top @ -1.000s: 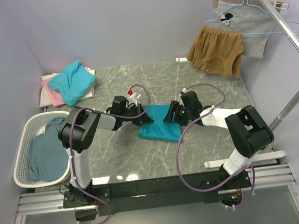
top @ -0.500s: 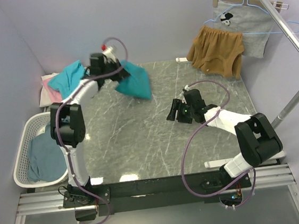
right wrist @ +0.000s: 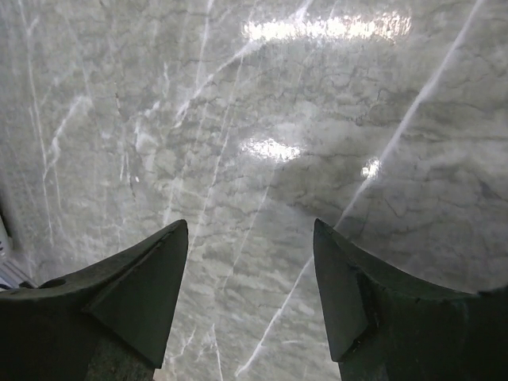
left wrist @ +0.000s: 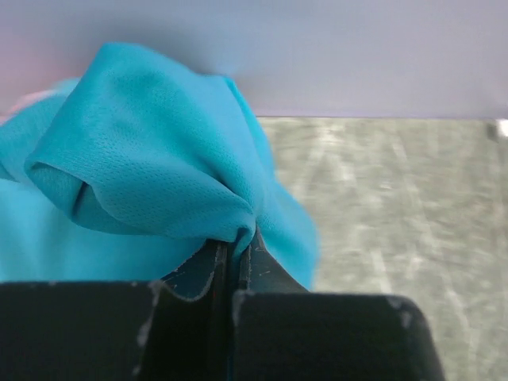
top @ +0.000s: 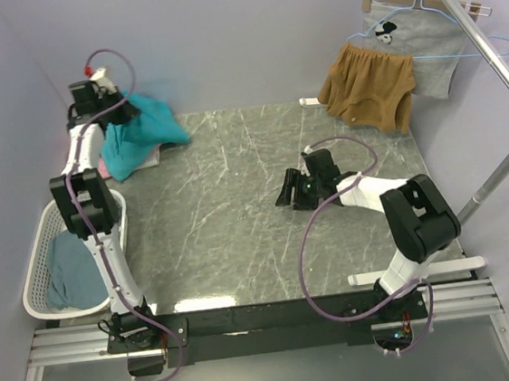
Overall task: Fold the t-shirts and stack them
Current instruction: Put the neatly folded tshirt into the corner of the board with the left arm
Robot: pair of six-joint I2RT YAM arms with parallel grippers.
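No legible text, label, brand, number or sign in any view. Only marking: black-and-white print (top: 386, 35) on grey garment (top: 422, 50) hanging far right in overhead view. Too small to tell whether it holds letters.

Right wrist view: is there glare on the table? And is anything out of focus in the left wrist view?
Right wrist view: white glare patches on the grey marble tabletop. Left wrist view: the teal mesh-knit t-shirt is sharp; the tabletop behind is blurred.
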